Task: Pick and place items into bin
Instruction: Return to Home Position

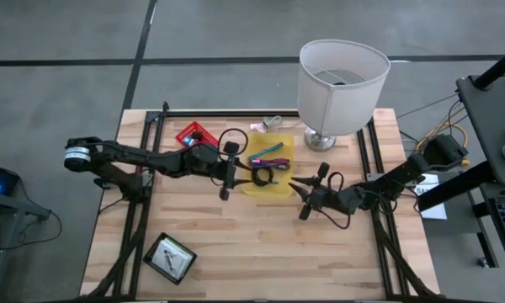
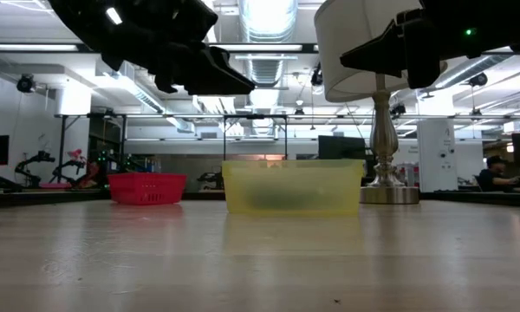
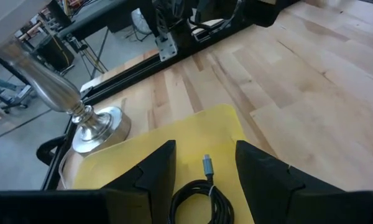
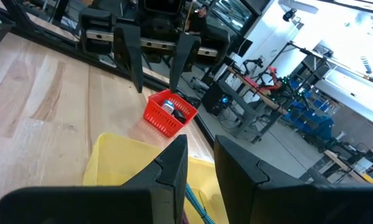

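- Standing at the middle of the light wooden table (image 1: 236, 244), a shallow translucent yellow plastic bin (image 1: 284, 143) is seen to hold three things: a coiled black cable (image 3: 196, 202) with a grey plug, a slim teal item (image 1: 268, 153) and a slim purple item (image 1: 275, 163).
- A small red mesh basket (image 4: 165, 121) is set just beside the yellow bin, towards the left arm's side and the far edge. Small blue and grey objects lie in it, too small to be told apart.
- A black rectangular bin (image 1: 154, 250) is placed well apart from the others, near the table's left corner at the bottom of the high view. White card boxes (image 1: 175, 259) lie inside it.
- A few tiny loose objects (image 1: 268, 124) are left on the table between the red basket and the lamp; what they are cannot be told.
- The left gripper (image 1: 246, 176) is held above the yellow bin's left edge. Its fingers (image 3: 158, 165) are spread apart with nothing between them, and the coiled cable lies below.
- The right gripper (image 1: 295, 187) is held above the table just beside the yellow bin's right edge. Its fingers (image 4: 171, 162) are slightly parted and nothing is gripped.
- A white-shaded lamp with a silver base (image 1: 341, 80) is stood near the bin's far right corner.
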Available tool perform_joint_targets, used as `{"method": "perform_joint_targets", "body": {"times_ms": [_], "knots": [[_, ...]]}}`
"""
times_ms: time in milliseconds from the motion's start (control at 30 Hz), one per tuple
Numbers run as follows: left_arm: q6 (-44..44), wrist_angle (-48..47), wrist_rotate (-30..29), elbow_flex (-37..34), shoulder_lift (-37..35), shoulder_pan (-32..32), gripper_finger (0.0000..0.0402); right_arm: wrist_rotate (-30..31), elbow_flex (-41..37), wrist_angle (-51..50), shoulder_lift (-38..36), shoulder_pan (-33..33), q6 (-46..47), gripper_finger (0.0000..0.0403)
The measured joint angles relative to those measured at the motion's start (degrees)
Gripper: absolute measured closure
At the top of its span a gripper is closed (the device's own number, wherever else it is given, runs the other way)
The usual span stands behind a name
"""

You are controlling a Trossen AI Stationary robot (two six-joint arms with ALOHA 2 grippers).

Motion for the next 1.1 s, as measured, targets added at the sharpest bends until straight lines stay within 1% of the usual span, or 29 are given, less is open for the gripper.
{"method": "perform_joint_targets", "body": {"times_ms": [667,833,1100], "knots": [[1.55,-0.04,-0.04,-0.32,0.00,1.02,0.0253,0.00,0.00,-0.04,0.01,-0.02,-0.21,0.0335],[1.68,-0.06,-0.04,-0.40,-0.02,1.45,0.0277,-0.02,0.00,-0.26,0.02,-0.02,-0.22,0.0335],[0.92,-0.10,-0.04,-2.00,-0.56,1.77,0.0337,0.00,-0.02,-0.27,0.00,-0.02,-0.24,0.0335]]}}
